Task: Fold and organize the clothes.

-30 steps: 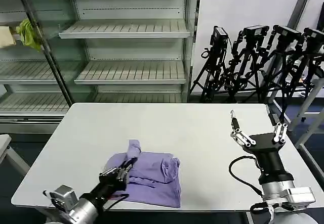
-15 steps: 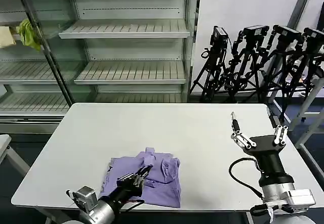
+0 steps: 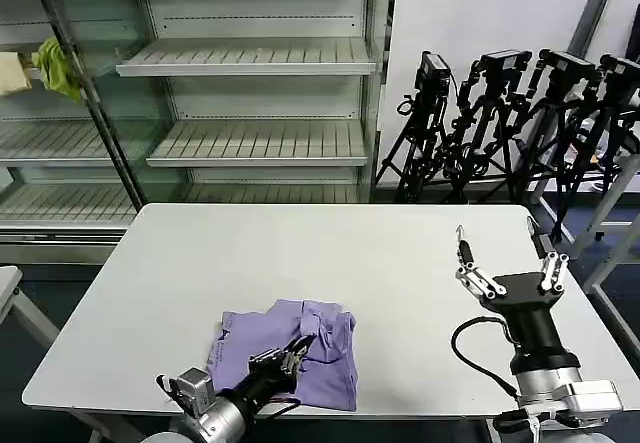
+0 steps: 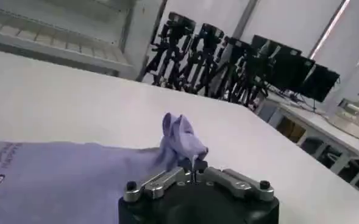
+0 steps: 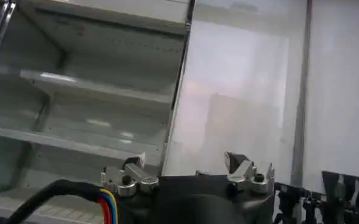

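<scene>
The left gripper [image 3: 298, 348] pinches a fold of the lavender T-shirt [image 3: 322, 368] near the table's [image 3: 300, 253] front edge. The right gripper [image 3: 508, 275] hovers wide open (well apart, over bare tabletop).

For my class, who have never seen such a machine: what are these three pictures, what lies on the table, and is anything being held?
This is a two-armed robot; each arm ends in a grasping tool. One picture looks down from its head, and each of the others comes from a camera on one wrist. On the white table lies a lavender T-shirt, partly folded, with a dark print at one edge. The left tool is shut, pinching a raised fold of the shirt; the left wrist view shows that peak. The right tool hangs open above the table's right side, holding nothing. Shelves and camera tripods stand behind.
</scene>
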